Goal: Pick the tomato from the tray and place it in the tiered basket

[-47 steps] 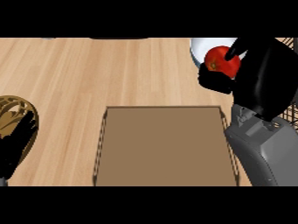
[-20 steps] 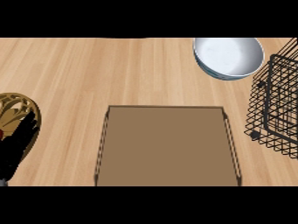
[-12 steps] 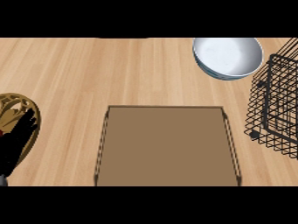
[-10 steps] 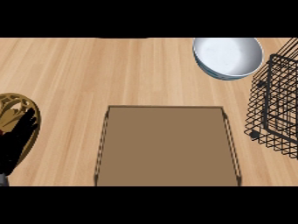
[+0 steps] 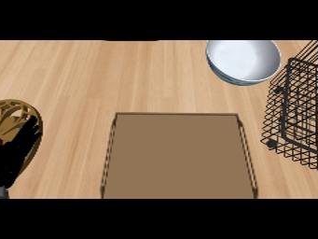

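The brown tray (image 5: 178, 115) lies at the lower middle of the head view with nothing on its floor. At the right edge stands the black wire tiered basket (image 5: 303, 109), partly cut off by the view's edge. No tomato shows anywhere in view. My left hand (image 5: 7, 154) rests at the lower left with its fingers up and open, lying over a gold plate. My right hand is out of view.
A white bowl (image 5: 244, 59) with a blue outer wall sits at the back right, just left of the basket. A gold patterned plate (image 5: 8, 113) lies at the left edge. Wooden counter (image 5: 106, 74) spreads between them.
Earlier my right hand held the tomato by the bowl and basket at the upper right; hand and tomato have since left the view. The left hand has barely shifted.
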### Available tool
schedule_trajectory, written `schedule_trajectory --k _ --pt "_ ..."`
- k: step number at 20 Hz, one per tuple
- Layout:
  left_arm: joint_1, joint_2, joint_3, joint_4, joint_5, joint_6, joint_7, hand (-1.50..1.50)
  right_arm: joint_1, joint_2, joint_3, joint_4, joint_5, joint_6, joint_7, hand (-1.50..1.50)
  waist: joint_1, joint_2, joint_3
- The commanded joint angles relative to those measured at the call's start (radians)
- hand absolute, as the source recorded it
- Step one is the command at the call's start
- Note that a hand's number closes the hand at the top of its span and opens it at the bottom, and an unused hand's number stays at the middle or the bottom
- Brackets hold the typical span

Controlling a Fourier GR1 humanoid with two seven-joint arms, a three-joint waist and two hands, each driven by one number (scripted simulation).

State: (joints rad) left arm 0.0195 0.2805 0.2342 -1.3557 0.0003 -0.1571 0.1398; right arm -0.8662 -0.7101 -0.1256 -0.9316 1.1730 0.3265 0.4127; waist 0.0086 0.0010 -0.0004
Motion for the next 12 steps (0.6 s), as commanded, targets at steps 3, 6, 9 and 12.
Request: schedule_trajectory --k 3,6,9,12 --pt "0.037 -0.001 0.009 -0.033 -0.007 0.009 -0.005 0.0 0.024 0.041 -0.102 0.058 -0.032 -0.001 0.153 -1.5 0.001 -0.001 0.001" --pt "0.013 -0.026 -0.022 -0.089 -0.003 0.011 0.078 0.0 -0.006 0.049 -0.108 0.052 -0.043 -0.026 0.13 -1.5 0.005 0.0 0.001" --pt "0.016 0.005 0.009 -0.037 0.001 -0.007 0.039 0.0 0.032 -0.029 -0.168 0.001 -0.093 -0.077 0.026 -1.5 -0.003 -0.001 0.001" --pt "0.007 0.014 0.022 -0.012 -0.001 -0.006 -0.006 0.0 -0.037 -0.014 -0.218 -0.079 -0.124 -0.131 0.084 -1.5 -0.005 -0.002 0.0"
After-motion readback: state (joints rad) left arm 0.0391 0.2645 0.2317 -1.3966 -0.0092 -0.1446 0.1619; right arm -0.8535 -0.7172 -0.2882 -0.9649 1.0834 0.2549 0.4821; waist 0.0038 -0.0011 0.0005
